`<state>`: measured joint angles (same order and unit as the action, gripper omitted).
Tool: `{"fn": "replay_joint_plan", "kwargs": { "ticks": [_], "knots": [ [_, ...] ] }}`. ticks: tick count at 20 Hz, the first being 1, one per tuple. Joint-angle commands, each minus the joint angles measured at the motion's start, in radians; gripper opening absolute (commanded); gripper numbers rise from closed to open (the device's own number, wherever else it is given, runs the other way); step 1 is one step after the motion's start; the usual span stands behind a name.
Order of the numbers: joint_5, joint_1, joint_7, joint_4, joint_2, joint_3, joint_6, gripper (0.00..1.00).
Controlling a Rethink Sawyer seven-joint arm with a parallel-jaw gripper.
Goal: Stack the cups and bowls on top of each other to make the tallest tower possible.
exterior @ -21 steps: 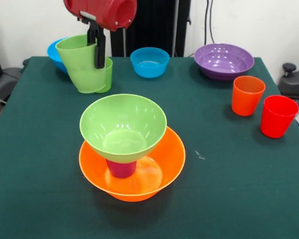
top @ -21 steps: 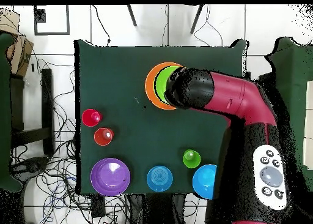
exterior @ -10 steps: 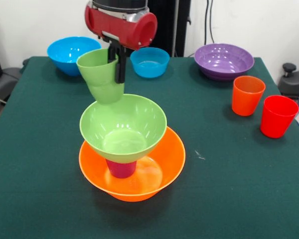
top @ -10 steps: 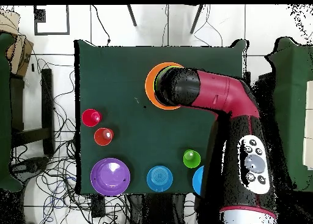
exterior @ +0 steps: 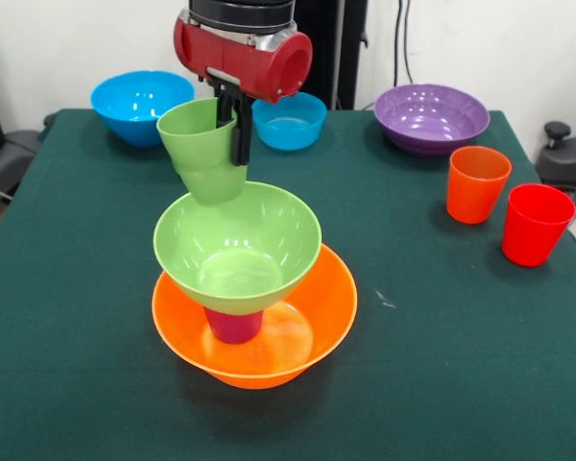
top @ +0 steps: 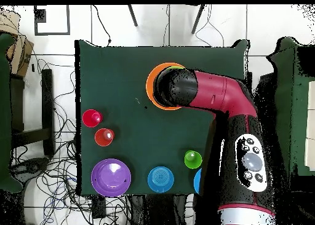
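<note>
The hand (exterior: 232,130) is grasping a lime green cup (exterior: 204,144) by its rim, one dark finger running down the outside of the cup wall, left of centre in the upper part of the front view. The cup is hanging tilted, its base showing in front of the far rim of the green bowl (exterior: 237,245); whether it is touching the bowl cannot be told. That bowl is sitting on a magenta cup (exterior: 233,325), which is standing inside the big orange bowl (exterior: 322,307) at the centre of the green counter (exterior: 442,365).

In the overhead view the red arm (top: 215,96) is covering most of this tower, leaving the orange bowl's rim showing in the upper middle of the frame.

Along the top of the front view a large blue bowl (exterior: 139,101) is sitting at upper left, a smaller blue bowl (exterior: 293,120) just right of the hand, and a purple bowl (exterior: 430,117) at upper right. An orange cup (exterior: 476,183) and a red cup (exterior: 536,224) are standing side by side at the right edge. The second green cup (top: 192,159) is showing only in the overhead view, lower right of centre.
</note>
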<state>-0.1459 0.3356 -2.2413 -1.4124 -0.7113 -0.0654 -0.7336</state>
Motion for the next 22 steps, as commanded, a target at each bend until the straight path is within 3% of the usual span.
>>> {"fn": "replay_joint_plan", "kwargs": {
  "ticks": [1, 6, 22],
  "knots": [
    [-0.087, -0.007, 0.096, 0.018, -0.004, -0.036, 0.003, 0.0],
    [-0.079, -0.002, 0.109, 0.039, 0.001, -0.049, -0.016, 0.0],
    [-0.092, -0.03, 0.058, 0.113, 0.092, -0.034, 0.046, 0.0]
  ]
}}
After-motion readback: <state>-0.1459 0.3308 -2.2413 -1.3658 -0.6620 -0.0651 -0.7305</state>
